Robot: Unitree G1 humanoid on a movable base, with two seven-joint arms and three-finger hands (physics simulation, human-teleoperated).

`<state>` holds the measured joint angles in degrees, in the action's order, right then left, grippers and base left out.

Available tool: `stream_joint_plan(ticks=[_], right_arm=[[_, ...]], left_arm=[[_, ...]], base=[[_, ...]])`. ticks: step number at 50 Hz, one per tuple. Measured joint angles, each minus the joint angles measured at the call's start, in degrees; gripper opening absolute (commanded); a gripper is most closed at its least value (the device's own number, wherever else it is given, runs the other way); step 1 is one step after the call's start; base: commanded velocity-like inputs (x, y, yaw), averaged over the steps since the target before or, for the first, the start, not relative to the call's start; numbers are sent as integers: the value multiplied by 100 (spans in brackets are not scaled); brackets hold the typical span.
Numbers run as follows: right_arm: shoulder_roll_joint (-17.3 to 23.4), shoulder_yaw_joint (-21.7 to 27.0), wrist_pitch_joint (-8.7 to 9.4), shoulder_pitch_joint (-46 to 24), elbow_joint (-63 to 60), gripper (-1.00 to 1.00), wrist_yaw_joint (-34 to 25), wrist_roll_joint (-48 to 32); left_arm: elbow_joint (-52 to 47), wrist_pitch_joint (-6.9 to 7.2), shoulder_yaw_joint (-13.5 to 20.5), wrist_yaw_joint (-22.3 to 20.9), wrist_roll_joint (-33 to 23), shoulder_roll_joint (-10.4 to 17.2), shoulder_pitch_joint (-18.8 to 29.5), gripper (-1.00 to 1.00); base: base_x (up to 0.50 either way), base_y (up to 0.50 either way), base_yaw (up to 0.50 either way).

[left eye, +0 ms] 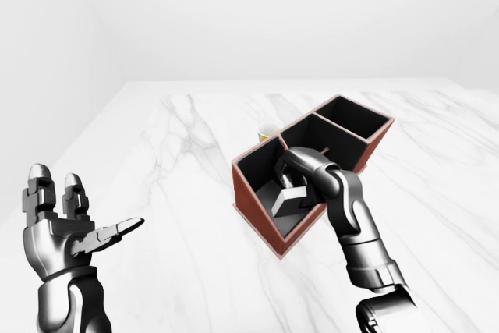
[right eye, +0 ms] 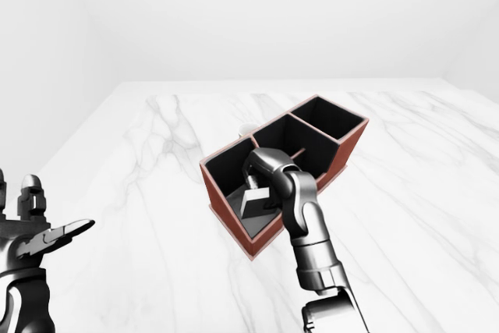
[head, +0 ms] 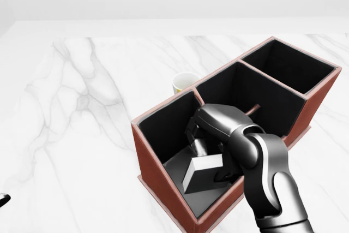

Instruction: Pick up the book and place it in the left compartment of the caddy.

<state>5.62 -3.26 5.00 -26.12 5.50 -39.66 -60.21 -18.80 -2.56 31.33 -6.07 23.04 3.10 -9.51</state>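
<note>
The red-brown caddy (head: 146,154) with three black-lined compartments lies at an angle on the white marble table. In its left compartment a grey book (head: 197,175) with a white page edge leans tilted, its lower end on the compartment floor. My right hand (head: 210,160) reaches down into that compartment, its fingers closed round the upper end of the book. The forearm hides the partition wall to the middle compartment. At the lower left of the left-eye view, my left hand (left eye: 84,233) is raised with its fingers spread and holds nothing.
A small white cup (head: 184,83) with a yellow inside stands just beyond the caddy's top-left corner. The middle (head: 256,94) compartment holds a thin reddish-brown stick, the right (head: 289,66) compartment nothing visible. The marble table (head: 82,107) stretches to the left.
</note>
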Motion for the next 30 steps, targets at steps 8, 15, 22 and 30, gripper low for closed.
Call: stream_joint_plan(ticks=[8,15,22,30], right_arm=[[-30,-9,0,-32,161,-100,116,-51],[-29,-12,0,-65,331,-100,298,-97],[-41,-22,0,-68,447,-100,459,-165],[-87,-40,0,-47,684,-100,754,-151]], left_arm=[[27,-13,-3,6,5,12,8,100],[22,-19,-6,7,7,11,4,100],[35,-39,-12,-2,6,5,-2,100],[20,-38,-8,-11,17,-2,-16,100]], base=[[0,0,0],[0,0,0],[0,0,0],[0,0,0]])
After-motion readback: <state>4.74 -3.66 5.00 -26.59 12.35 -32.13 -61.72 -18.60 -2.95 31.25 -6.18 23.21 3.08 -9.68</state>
